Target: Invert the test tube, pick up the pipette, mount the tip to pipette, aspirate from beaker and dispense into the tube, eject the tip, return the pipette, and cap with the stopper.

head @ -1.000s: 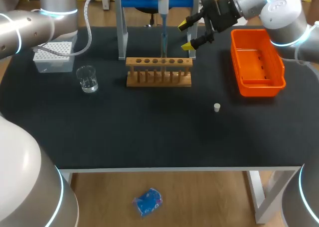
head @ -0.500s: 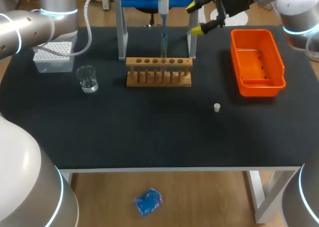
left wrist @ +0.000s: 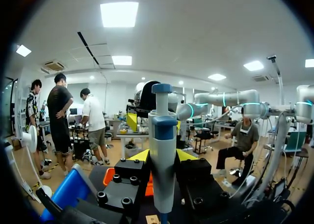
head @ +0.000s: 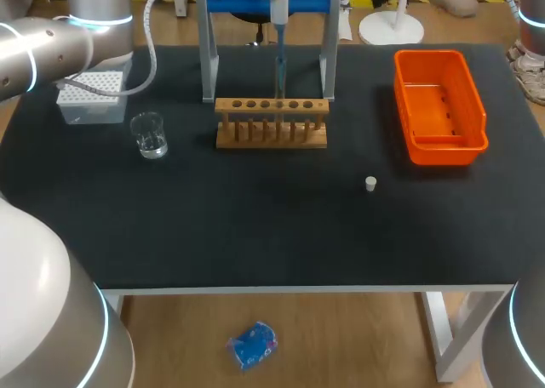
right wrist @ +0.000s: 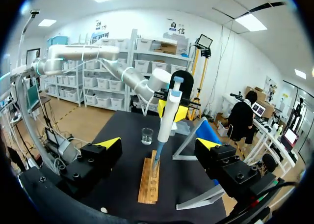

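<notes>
Left pincer (left wrist: 163,155) is clamped on the pipette (head: 278,18), holding it upright over the wooden rack (head: 271,134) at the back of the worktop (head: 255,226), thin lower end down at the test tube (right wrist: 155,170) standing in that rack. Right pincer (right wrist: 159,144) hangs past the worktop's far edge, fingers wide apart with nothing in them. Little white stopper (head: 370,183) sits alone near the orange bin (head: 477,107), and the beaker (head: 150,136) is off to the rack's left by the tip box (head: 89,94).
</notes>
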`<state>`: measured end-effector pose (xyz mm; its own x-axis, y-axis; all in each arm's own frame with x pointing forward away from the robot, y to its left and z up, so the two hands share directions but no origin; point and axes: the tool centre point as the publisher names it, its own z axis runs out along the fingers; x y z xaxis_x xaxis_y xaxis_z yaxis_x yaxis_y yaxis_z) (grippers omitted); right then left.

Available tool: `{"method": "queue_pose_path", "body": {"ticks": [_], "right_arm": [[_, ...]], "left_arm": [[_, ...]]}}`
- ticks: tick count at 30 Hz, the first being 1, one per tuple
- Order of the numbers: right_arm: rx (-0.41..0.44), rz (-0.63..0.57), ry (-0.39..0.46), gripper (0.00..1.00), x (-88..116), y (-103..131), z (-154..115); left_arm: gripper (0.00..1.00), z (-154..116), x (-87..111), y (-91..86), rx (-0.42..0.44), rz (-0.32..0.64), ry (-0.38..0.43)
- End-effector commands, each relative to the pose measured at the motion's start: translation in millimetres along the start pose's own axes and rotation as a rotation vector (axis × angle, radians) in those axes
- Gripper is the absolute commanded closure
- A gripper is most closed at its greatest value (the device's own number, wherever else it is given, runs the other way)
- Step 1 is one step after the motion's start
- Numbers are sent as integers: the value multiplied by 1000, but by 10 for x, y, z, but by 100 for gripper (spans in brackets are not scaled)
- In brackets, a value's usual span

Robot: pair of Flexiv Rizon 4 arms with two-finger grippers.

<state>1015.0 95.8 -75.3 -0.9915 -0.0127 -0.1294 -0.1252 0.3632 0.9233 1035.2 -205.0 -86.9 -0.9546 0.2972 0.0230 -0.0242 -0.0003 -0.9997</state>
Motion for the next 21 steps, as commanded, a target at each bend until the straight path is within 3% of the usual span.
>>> {"method": "queue_pose_path", "body": {"ticks": [1, 3, 4, 5, 8, 21], "right_arm": [[9, 13, -16, 0, 11, 183, -44], [7, 43, -27, 4, -30, 271, -52], [-4, 63, -30, 60, -69, 312, -52], [-15, 61, -27, 100, -91, 365, -56], [-31, 88, -16, 100, -183, 536, -54], [-31, 88, -16, 100, -183, 536, -54]], "left_arm": [[100, -2, -7, -2, 0, 0, 2], [100, -2, -7, -2, 0, 0, 2], [100, -2, -7, -2, 0, 0, 2], [100, -2, -7, -2, 0, 0, 2], [100, -2, -7, -2, 0, 0, 2], [100, -2, -7, -2, 0, 0, 2]]}}
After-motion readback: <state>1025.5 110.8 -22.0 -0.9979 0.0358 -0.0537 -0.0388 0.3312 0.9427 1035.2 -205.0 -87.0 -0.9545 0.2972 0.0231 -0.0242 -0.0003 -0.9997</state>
